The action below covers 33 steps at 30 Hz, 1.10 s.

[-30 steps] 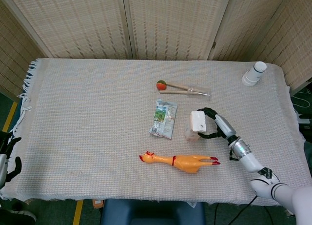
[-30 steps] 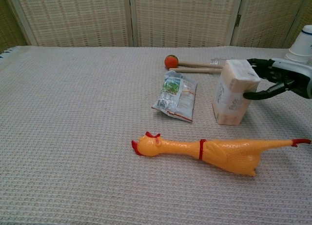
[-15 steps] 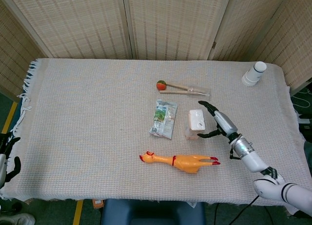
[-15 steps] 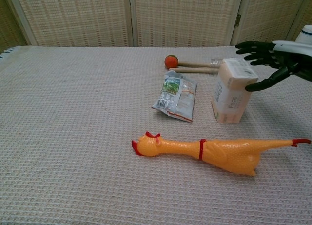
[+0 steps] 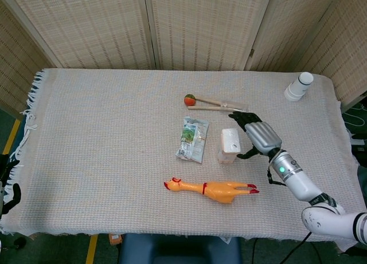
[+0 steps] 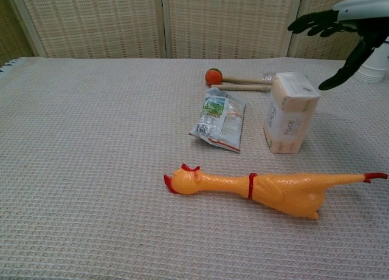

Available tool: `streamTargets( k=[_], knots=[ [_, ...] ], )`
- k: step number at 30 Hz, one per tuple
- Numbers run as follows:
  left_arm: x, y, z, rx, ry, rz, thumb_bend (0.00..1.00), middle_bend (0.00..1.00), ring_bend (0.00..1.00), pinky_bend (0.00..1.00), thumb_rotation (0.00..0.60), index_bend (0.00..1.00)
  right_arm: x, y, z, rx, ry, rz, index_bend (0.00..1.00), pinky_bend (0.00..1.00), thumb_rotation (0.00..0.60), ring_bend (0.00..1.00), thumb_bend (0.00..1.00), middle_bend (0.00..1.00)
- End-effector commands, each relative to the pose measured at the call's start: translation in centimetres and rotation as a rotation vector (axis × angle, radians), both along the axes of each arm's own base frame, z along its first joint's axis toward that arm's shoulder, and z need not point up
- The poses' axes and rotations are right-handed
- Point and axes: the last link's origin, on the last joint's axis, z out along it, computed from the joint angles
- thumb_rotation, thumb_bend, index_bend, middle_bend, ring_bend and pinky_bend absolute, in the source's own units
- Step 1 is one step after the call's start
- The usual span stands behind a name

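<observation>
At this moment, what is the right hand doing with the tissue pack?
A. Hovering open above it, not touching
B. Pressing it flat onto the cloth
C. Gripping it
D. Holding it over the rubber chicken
A: the right hand is raised with fingers spread, clear of the tissue pack, which stands on the cloth alone.

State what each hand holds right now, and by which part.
Nothing is held. The right hand is open above the tissue pack, clear of it. The left hand shows only at the table edge, too little to tell.
</observation>
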Motion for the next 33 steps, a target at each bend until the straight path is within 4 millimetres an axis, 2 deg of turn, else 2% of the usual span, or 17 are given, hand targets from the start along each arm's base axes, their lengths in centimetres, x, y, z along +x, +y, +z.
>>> streamTargets(
  k=[1,8,12,26,29,33],
  knots=[
    [0.0,0.0,0.0,0.001,0.000,-0.001,0.61,0.00,0.00,0.08,0.600,0.18,3.0,-0.5,-0.7,0.127,0.240,-0.084,0.00,0.00,0.600,0.00,0.05,0.01],
    [0.0,-0.1,0.0,0.001,0.003,0.002,0.61,0.00,0.00,0.08,0.600,0.18,3.5,-1.1,-3.1,0.166,0.290,-0.161,0.00,0.00,0.600,0.00,0.05,0.01],
    [-0.1,0.0,0.1,0.006,0.003,0.003,0.61,0.00,0.00,0.08,0.600,0.18,3.5,-1.4,-3.6,0.171,0.297,-0.174,0.00,0.00,0.600,0.00,0.05,0.01],
    [-0.2,0.1,0.2,0.010,0.001,0.006,0.61,0.00,0.00,0.08,0.600,0.18,3.4,-2.4,-3.5,0.132,0.287,-0.178,0.07,0.00,0.600,0.00,0.05,0.06],
    [-0.2,0.1,0.2,0.009,0.001,0.008,0.61,0.00,0.00,0.08,0.600,0.18,3.3,-2.6,-3.6,0.125,0.287,-0.179,0.09,0.00,0.600,0.02,0.05,0.09],
    [-0.2,0.1,0.1,0.006,0.003,0.009,0.61,0.00,0.00,0.08,0.600,0.18,3.2,-2.8,-3.7,0.110,0.289,-0.174,0.16,0.00,0.600,0.12,0.05,0.17]
  ],
)
